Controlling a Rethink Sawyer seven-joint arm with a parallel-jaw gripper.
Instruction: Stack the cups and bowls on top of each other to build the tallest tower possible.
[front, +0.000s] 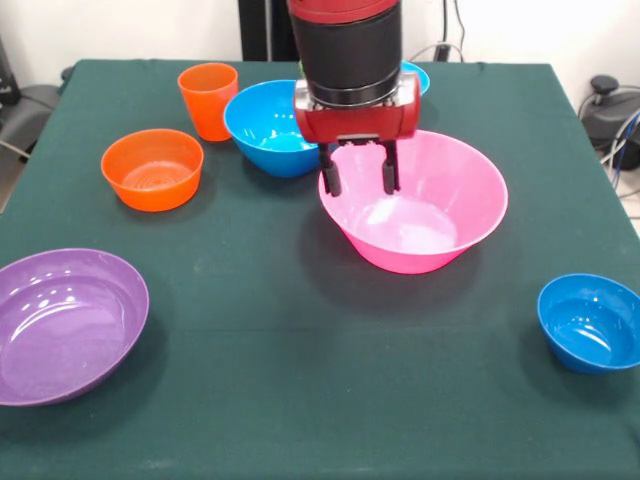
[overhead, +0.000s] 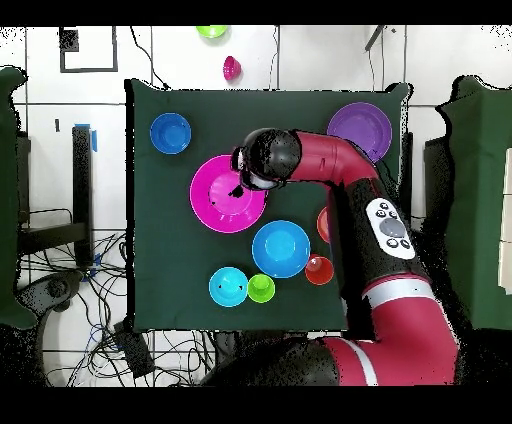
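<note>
Pink glossy plastic makes up the huge pink bowl (front: 440, 215), which sits directly beneath the claw (front: 360, 180); the fingers are held apart and empty, straddling the bowl's near-side rim as seen in the front view. The bowl is judged light, stiff and slippery, so it is best pinched by its thin rim wall. Just behind the claw lies the large blue bowl (front: 265, 125).

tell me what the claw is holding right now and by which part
Nothing is held. The claw hangs open over the near rim of the pink bowl, with its two fingers apart and nothing between them.
</note>
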